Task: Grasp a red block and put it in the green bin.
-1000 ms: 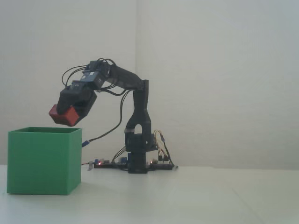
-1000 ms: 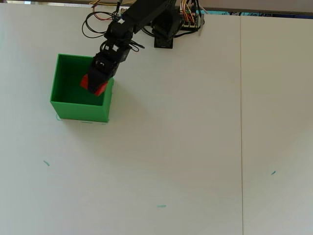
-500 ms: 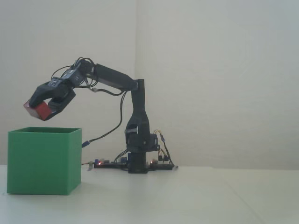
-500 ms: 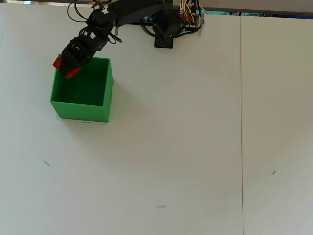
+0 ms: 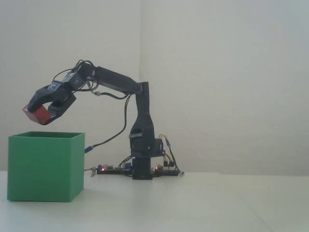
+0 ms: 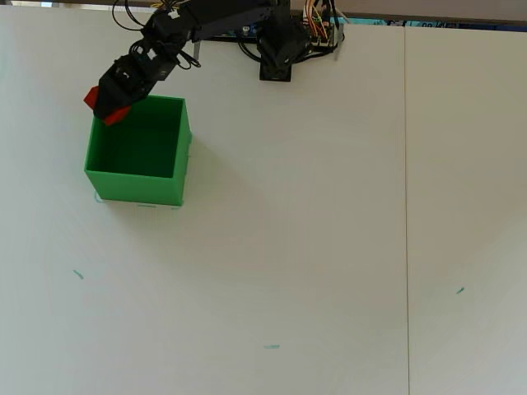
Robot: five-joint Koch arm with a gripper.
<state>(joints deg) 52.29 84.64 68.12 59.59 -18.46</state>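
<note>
The green bin (image 5: 46, 166) stands on the table at the left of the fixed view; in the overhead view it (image 6: 136, 185) sits at the upper left, open side up. My gripper (image 5: 39, 112) is shut on the red block (image 5: 37, 114) and holds it in the air just above the bin's rim. In the overhead view my gripper (image 6: 105, 105) and the red block (image 6: 92, 98) hang over the bin's far left corner. The block is partly hidden by the fingers.
The arm's base (image 5: 143, 166) with its circuit boards and wires (image 6: 317, 29) stands at the table's far edge, to the right of the bin. White table (image 6: 329, 247) stretches out in front and to the right. A wall rises behind.
</note>
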